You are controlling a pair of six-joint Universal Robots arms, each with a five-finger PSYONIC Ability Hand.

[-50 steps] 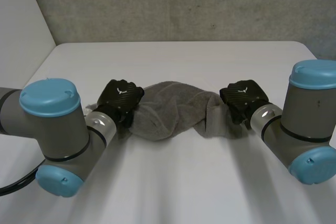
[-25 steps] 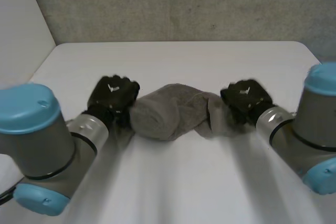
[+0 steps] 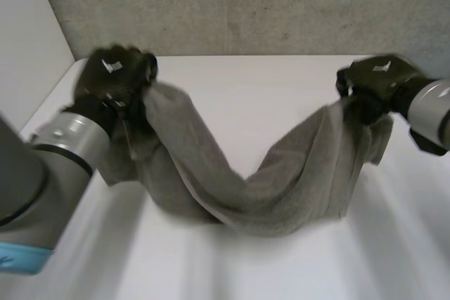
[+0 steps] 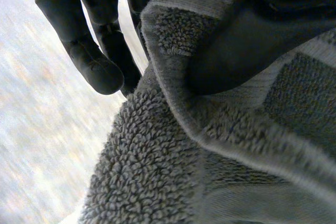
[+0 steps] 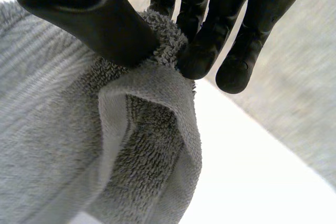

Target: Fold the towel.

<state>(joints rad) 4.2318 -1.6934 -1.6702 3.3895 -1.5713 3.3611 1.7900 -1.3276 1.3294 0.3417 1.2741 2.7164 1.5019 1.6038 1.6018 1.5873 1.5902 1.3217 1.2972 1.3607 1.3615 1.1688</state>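
A grey terry towel (image 3: 246,187) hangs between my two hands, lifted at both ends and sagging in the middle down to the white table (image 3: 239,89). My left hand (image 3: 112,75) is shut on the towel's left end; in the left wrist view its thumb (image 4: 231,51) presses the hemmed edge of the towel (image 4: 157,171) against the fingers (image 4: 94,56). My right hand (image 3: 376,79) is shut on the right end; in the right wrist view thumb (image 5: 89,17) and fingers (image 5: 205,40) pinch a bunched corner of the towel (image 5: 131,129).
A grey wall (image 3: 246,5) stands behind the table's far edge. The table's left edge (image 3: 49,103) lies close to my left arm (image 3: 42,166).
Both hands have risen and moved apart with the towel's ends. The towel, bunched on the table a second ago, now hangs stretched between them.
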